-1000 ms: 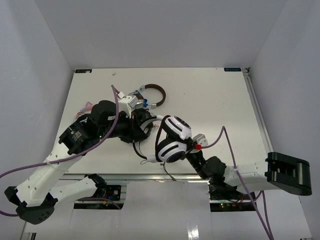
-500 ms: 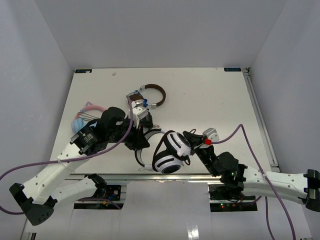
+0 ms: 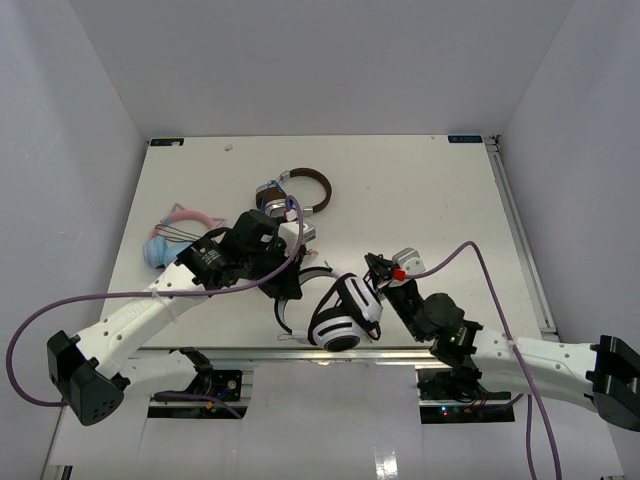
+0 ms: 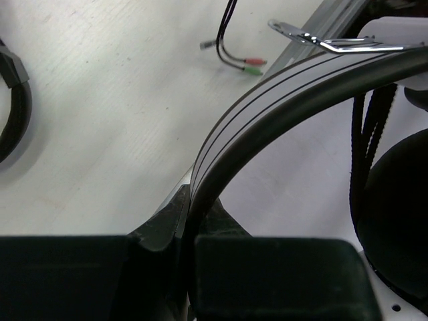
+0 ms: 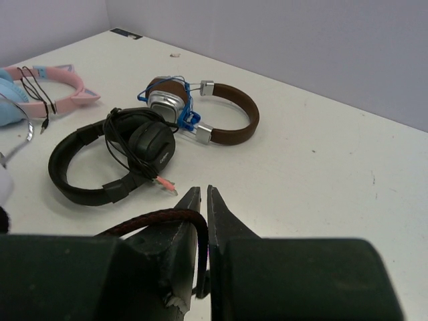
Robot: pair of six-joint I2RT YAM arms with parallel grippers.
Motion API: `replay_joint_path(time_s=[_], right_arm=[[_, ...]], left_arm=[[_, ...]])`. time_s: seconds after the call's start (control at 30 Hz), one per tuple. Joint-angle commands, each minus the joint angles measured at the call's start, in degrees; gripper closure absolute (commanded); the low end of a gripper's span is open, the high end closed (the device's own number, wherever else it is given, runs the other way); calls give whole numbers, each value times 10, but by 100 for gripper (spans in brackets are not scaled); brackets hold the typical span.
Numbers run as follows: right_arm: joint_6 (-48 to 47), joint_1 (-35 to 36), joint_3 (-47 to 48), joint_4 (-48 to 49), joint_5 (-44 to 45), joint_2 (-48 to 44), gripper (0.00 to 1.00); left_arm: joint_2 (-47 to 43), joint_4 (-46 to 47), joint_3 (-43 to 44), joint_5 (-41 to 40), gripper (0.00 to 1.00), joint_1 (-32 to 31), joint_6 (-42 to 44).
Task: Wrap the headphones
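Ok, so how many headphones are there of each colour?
White headphones: 1
Black headphones: 1
Brown and silver headphones: 1
Pink and blue cat-ear headphones: 1
Total: 4

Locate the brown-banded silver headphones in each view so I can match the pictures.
Top external: brown-banded silver headphones at upper centre.
Left wrist: not in view.
Right wrist: upper centre, just right of and beyond the black headphones.
Shared landmark: pink cat-ear headphones, to their left in both of those views.
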Motion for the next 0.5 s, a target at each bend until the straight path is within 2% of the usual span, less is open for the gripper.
replay_joint_path(time_s=[0.0, 0.1, 0.2, 0.23, 0.47], right_arm=[[7, -20, 47, -19, -14, -40, 86], [65, -24, 88, -157, -40, -59, 91], [138, -25, 128, -299, -87, -61, 92], [148, -25, 137, -332, -93, -60, 92], [164, -24, 202, -415, -120, -51, 92]], left_arm=[[1, -51, 43, -43, 100, -12, 22], [20, -67, 64, -147, 100, -20, 30], [29, -70, 81, -283, 100, -41, 36], [29, -66, 85, -299, 100, -48, 39], [33, -19, 88, -457, 100, -102, 82]])
